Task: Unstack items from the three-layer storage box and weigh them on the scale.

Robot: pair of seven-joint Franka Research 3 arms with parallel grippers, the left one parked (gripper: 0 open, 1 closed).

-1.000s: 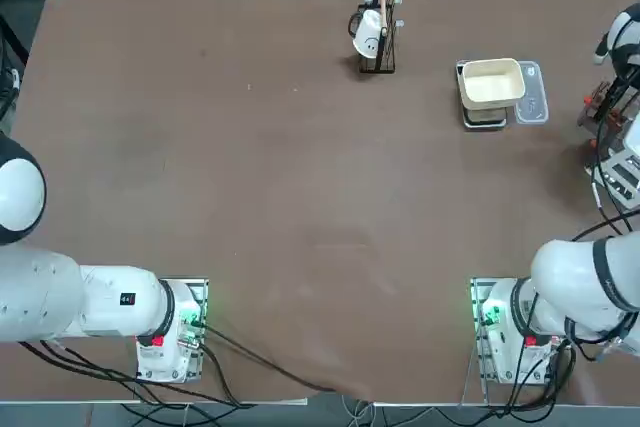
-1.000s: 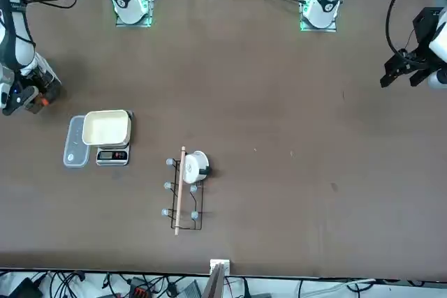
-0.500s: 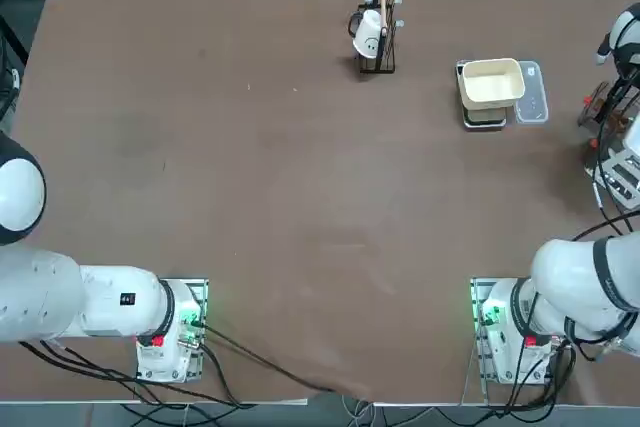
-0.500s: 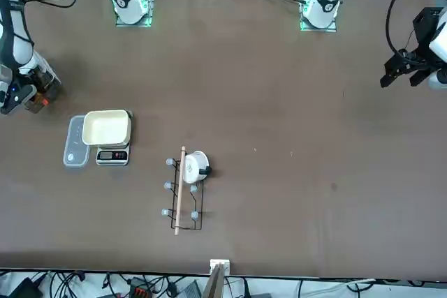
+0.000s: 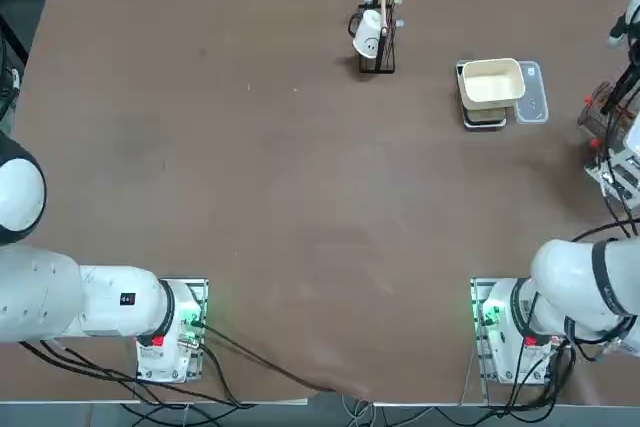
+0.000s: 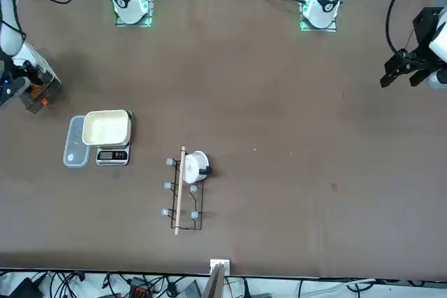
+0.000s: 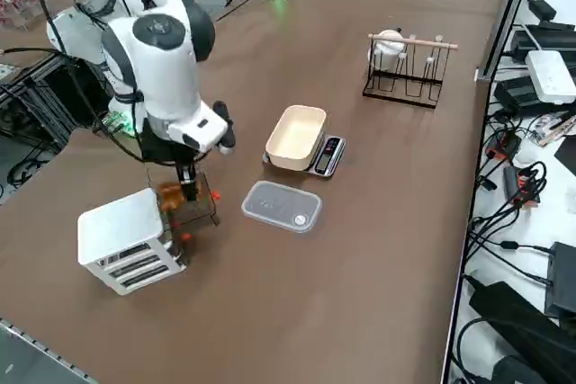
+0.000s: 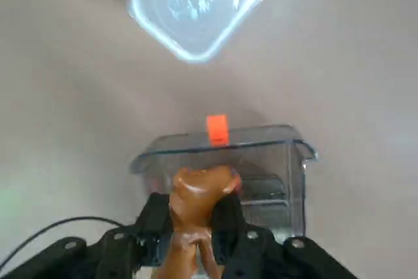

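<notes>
One brown item (image 8: 196, 191) sits pinched in the right gripper (image 8: 193, 227) jaws, lifted higher above the clear drawer (image 8: 261, 161) than before.

Brown lump (image 8: 194, 194), cream bowl (image 7: 295, 136), white storage box (image 7: 123, 238).

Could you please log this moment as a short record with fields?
right claw: shut on a brown lump, above a clear drawer with an orange tab
storage box: white, at the table's edge beside that drawer
scale: carries the cream bowl, which looks empty
translucent plate: flat on the table beside the scale
</notes>
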